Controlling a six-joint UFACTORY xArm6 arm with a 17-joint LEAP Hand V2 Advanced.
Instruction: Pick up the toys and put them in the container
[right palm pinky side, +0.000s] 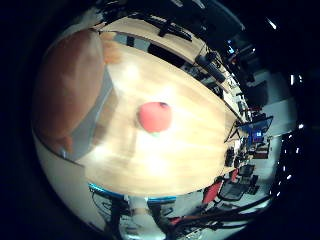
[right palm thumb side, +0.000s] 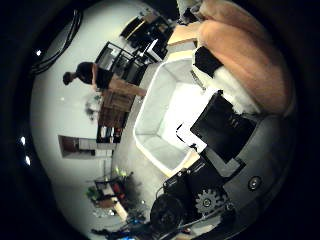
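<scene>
A brown plush toy (right palm thumb side: 245, 55) with a patch of white fur lies right against my palm and fills much of the thumb side view. My hand (right palm thumb side: 225, 125) has its black and white fingers (right palm thumb side: 207, 61) curled round it. The same plush (right palm pinky side: 70, 85) bulks large beside the wooden table (right palm pinky side: 190, 145). A white rectangular container (right palm thumb side: 150, 117) stands open just beside the held plush, and what shows of its inside holds nothing. A round red toy (right palm pinky side: 155, 116) with a dark spot on top rests alone in the middle of the table.
The table's long edge runs beside a row of desks with monitors (right palm pinky side: 257, 131) and red chairs (right palm pinky side: 212, 192). Dark shelving (right palm thumb side: 117, 57) stands beyond the container, with a wooden cabinet (right palm thumb side: 114, 107) and potted plants (right palm thumb side: 102, 192) along the wall.
</scene>
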